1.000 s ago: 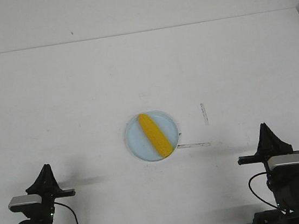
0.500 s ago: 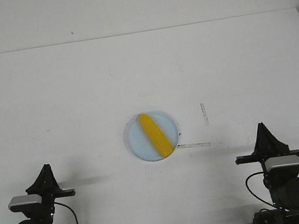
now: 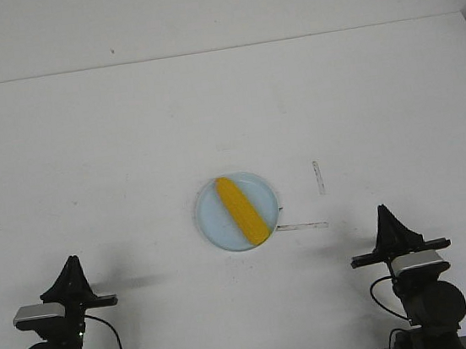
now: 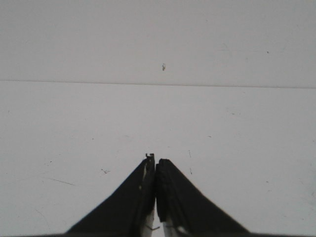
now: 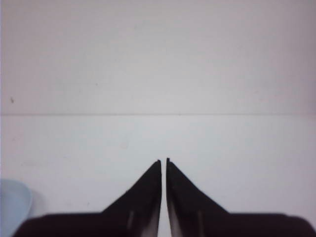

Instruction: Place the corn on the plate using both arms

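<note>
With the smooth yellow toy corn cob (image 3: 243,211) lying on the round pale-blue plastic plate (image 3: 214,228), the left claw (image 4: 155,160) and right claw (image 5: 164,162), both closed empty, should be parked clear.

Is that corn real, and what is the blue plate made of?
The corn looks like a toy, probably plastic: it is evenly bright yellow and smooth, with no husk. The plate also looks plastic: pale blue, thin and shallow, with a low raised rim. Neither can be told for sure from here.
</note>
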{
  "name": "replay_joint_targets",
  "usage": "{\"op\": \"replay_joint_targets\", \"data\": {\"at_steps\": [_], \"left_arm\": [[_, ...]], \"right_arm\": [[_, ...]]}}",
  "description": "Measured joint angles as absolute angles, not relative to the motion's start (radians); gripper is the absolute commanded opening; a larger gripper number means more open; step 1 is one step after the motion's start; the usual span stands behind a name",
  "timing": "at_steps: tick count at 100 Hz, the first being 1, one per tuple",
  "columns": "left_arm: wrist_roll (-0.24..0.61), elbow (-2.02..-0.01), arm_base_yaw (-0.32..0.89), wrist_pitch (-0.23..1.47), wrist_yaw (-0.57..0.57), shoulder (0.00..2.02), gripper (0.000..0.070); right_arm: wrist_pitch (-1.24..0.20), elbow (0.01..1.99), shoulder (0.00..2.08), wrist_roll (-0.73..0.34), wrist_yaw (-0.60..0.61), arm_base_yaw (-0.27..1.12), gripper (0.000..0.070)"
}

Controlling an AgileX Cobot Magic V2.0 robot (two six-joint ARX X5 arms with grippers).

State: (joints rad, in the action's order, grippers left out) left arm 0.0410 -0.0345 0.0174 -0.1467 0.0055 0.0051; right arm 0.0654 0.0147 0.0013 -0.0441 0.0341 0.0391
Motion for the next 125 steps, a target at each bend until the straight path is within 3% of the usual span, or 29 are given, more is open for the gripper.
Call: {"op": "replay_joint_targets", "data": {"at_steps": [125], "left_arm": [[0.041, -0.035, 0.017, -0.147, 0.006, 0.006, 0.0003]], "right_arm": [[0.072, 0.014, 0.001, -0.049, 0.034, 0.039, 0.0015]]}}
